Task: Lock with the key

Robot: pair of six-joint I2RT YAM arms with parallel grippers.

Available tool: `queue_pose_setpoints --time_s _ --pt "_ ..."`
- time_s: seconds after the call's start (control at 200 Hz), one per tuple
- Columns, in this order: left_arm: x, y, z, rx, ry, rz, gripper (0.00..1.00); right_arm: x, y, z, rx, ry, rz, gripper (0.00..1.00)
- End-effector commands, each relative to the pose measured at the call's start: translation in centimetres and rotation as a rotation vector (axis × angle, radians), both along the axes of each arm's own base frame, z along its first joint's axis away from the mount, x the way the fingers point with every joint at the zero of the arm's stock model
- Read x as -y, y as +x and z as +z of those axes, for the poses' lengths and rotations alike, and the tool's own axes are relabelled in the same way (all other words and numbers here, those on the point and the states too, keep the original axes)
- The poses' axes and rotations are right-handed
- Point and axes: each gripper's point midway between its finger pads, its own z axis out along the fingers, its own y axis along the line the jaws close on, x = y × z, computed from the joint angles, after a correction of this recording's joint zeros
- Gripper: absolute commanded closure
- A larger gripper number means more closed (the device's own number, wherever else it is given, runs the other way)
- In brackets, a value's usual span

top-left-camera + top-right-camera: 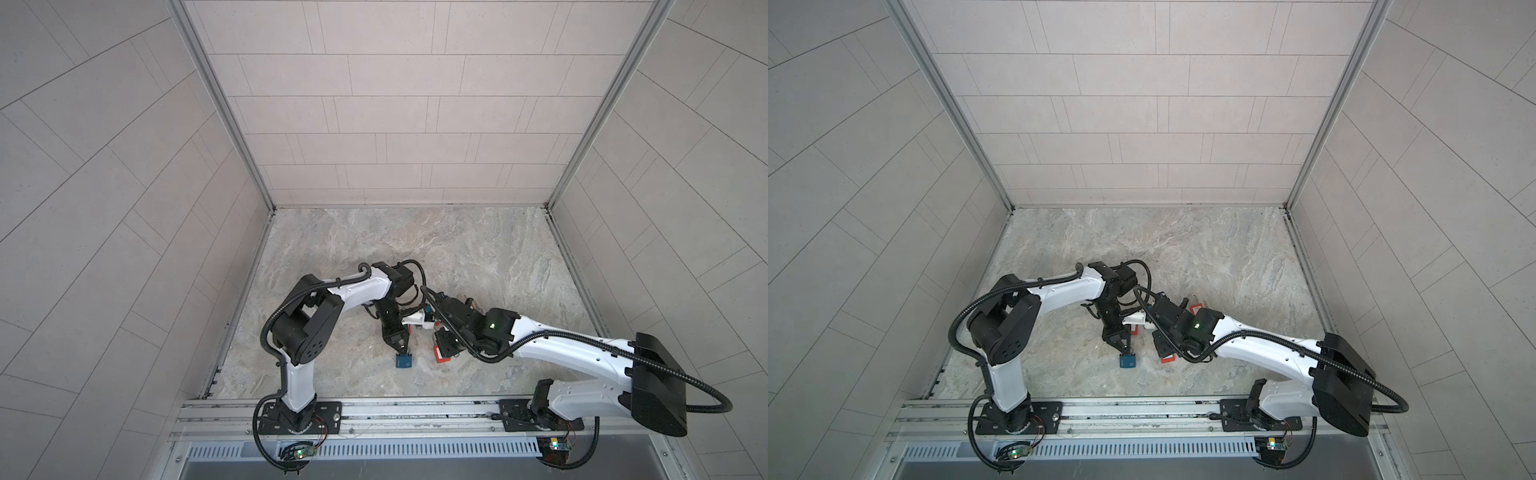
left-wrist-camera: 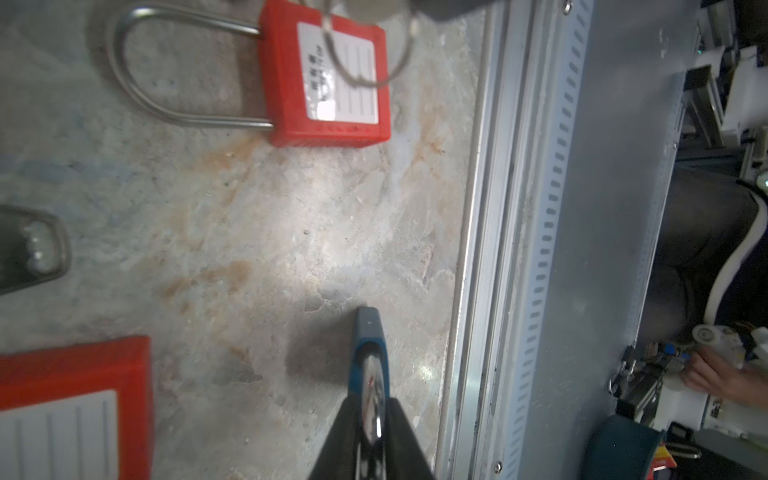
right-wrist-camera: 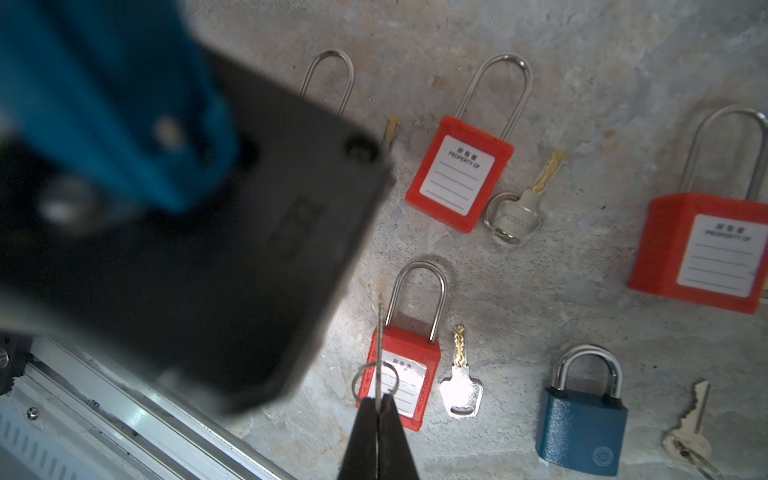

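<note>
Red padlocks (image 3: 458,174) lie beside keys (image 3: 460,388) (some brass-bladed) on marbled tabletop (image 3: 582,104).

Twin overhead views downward; wrist views close over tabletop (image 1: 457,249).

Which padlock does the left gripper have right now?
The blue padlock, pinched by its chrome shackle in the left gripper. The red padlocks and a second blue padlock lie flat on the table, ungripped.

Left arm (image 1: 357,291), right arm (image 1: 557,340), jaws clamped.
</note>
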Motion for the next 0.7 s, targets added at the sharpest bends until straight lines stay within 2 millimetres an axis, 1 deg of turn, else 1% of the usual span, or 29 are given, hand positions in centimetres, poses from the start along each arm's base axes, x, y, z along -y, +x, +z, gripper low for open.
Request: queue_pose_setpoints --time_s 0.0,0.06,0.095,0.155,0.17,0.205,0.3,0.51,0.605,0.696 --pt "0.7 1.2 0.0 0.053 -0.008 0.034 0.67 0.1 -0.8 -0.1 -0.013 0.011 0.012 1.00" --pt "0.8 1.7 0.2 0.074 -0.016 0.048 0.63 -0.2 -1.3 -0.3 -0.027 0.013 0.016 1.00" --pt "0.9 2.2 0.3 0.098 -0.021 0.069 0.58 -0.4 -1.5 -0.4 -0.034 0.013 0.019 1.00" --pt "0.8 3.1 0.7 0.132 -0.035 0.101 0.52 -0.6 -1.9 -0.6 -0.045 0.010 0.021 1.00" --pt "0.8 3.4 0.9 0.140 -0.037 0.113 0.47 -0.7 -1.9 -0.8 -0.048 0.008 0.021 1.00" --pt "0.6 4.0 1.1 0.153 -0.042 0.149 0.43 -0.8 -2.0 -0.9 -0.054 0.004 0.022 1.00" --pt "-0.3 6.0 2.1 0.186 -0.071 0.254 0.42 -1.2 -1.9 -1.1 -0.066 -0.002 0.023 1.00" --pt "-3.9 11.0 4.8 0.280 -0.124 0.538 0.42 -2.7 -2.0 -2.4 -0.161 -0.053 0.019 1.00" --pt "-5.3 12.2 6.0 0.302 -0.165 0.641 0.42 -3.4 -2.1 -3.0 -0.201 -0.064 0.014 1.00" --pt "-6.2 12.5 6.7 0.320 -0.183 0.690 0.42 -3.9 -2.2 -3.2 -0.227 -0.080 0.025 1.00"
